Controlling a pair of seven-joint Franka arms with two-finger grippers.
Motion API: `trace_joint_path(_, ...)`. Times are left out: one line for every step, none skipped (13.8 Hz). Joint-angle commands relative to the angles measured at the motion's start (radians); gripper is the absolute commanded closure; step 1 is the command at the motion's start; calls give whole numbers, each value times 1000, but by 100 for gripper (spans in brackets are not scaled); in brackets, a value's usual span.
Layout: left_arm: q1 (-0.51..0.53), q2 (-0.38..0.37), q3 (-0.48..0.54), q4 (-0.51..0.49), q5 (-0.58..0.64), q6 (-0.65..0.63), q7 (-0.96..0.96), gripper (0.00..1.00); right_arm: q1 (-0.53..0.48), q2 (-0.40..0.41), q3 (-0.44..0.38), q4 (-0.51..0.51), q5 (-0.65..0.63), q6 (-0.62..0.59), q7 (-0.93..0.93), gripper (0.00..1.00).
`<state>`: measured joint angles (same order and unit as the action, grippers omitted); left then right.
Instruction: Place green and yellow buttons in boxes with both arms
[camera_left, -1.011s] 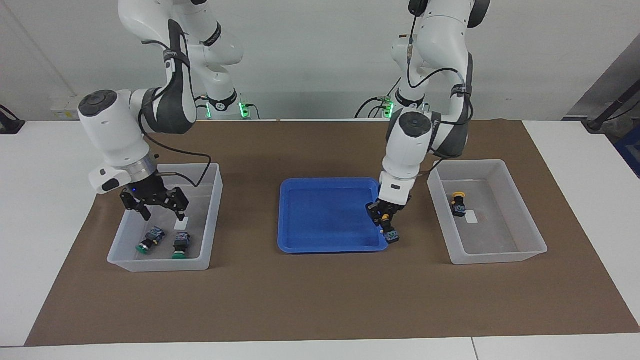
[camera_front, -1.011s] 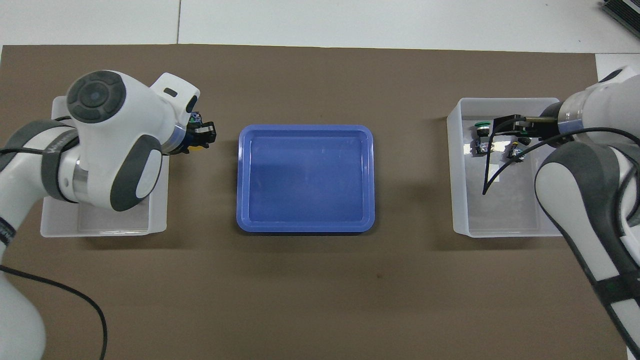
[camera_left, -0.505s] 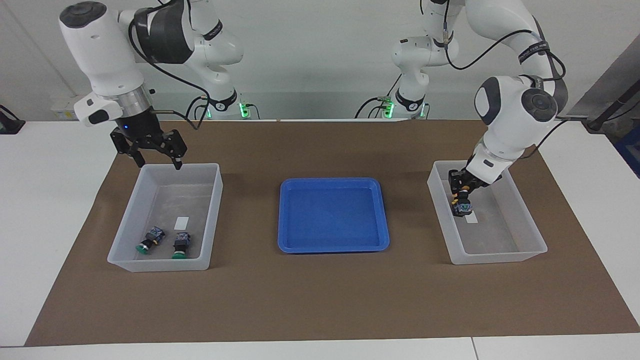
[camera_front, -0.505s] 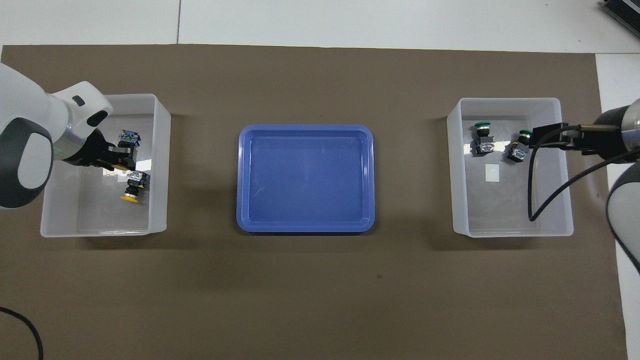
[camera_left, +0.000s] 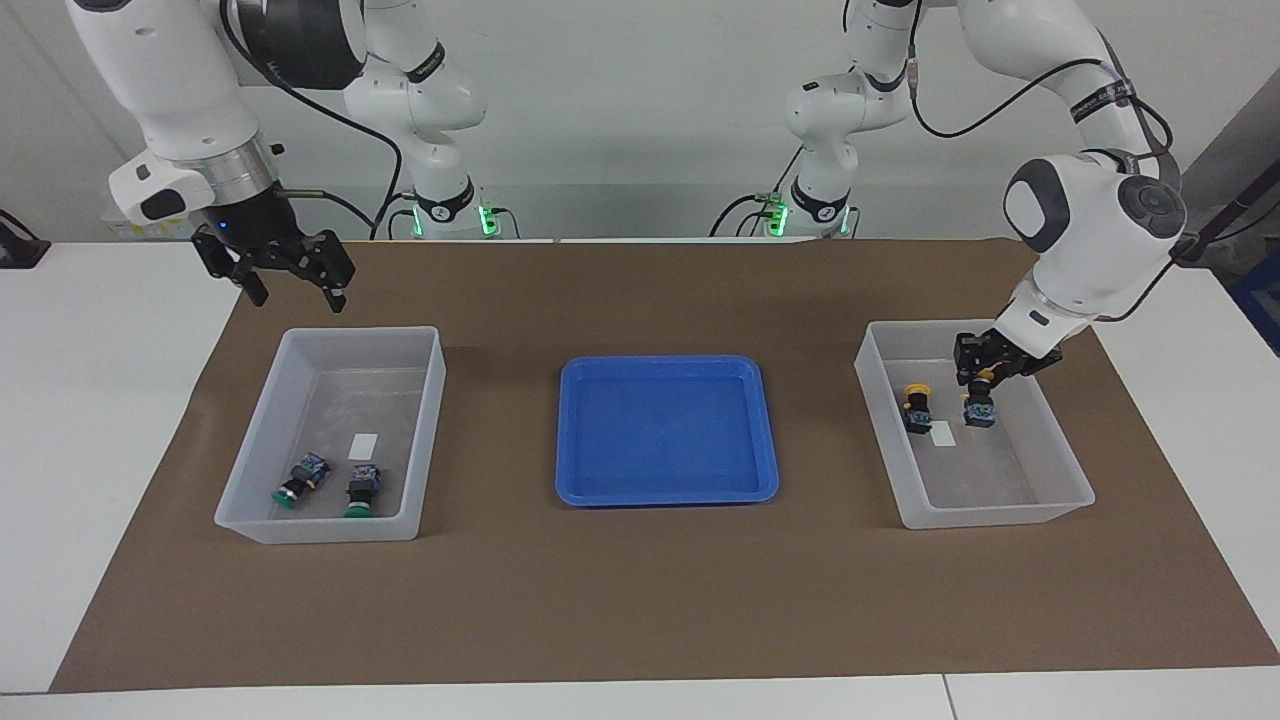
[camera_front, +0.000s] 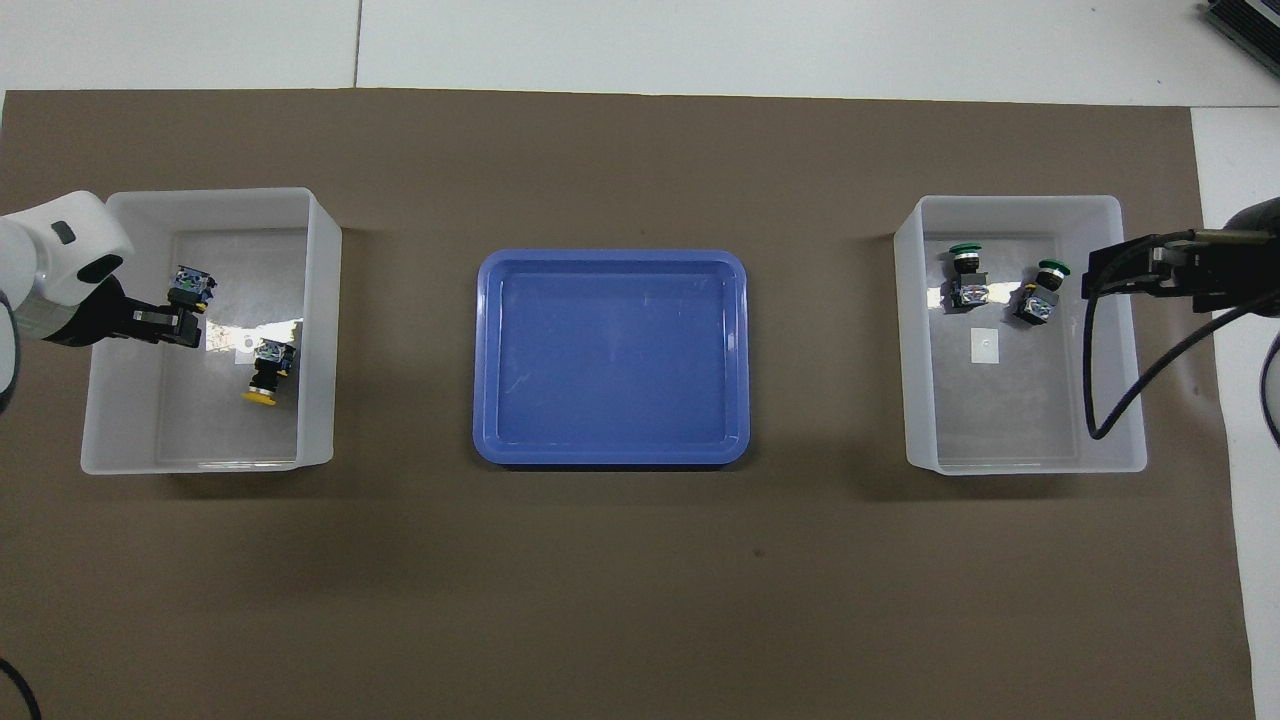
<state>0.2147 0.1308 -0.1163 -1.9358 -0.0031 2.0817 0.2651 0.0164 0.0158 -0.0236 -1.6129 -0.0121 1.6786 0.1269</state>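
My white table (camera_left: 1150, 620) carries a brown mat (camera_left: 640, 600). A pale grey wall (camera_left: 640, 120) runs across twelve o'clock, evenly lit.

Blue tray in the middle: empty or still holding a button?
Empty. The blue tray shows only its bare floor in both views; no button lies in it.
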Motion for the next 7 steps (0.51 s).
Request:
trace_joint_path(32,-56,-8,-129,-14,148,28,100,-6,4,7,16,-9,-31,-12,0)
trace_joint_path(46,-53,-8,-149,-14,179,23,100,-7,4,7,16,-3,-22,-12,0)
trace_joint_path(51,-50,-8,-167,-15,210,20,100,-7,4,8,16,3,-19,-12,0)
trace_joint_path(51,-42,-8,-187,-14,244,19,100,-6,4,8,16,3,-19,-12,0)
trace_joint_path(51,-37,-8,-216,-15,280,11,100,-6,4,8,15,4,-19,-12,0)
trace_joint_path(51,-37,-8,-239,-14,306,5,100,-4,4,8,15,4,-20,-12,0)
trace_joint_path(51,-37,-8,-250,-14,314,3,95,-3,4,8,15,4,-19,-12,0)
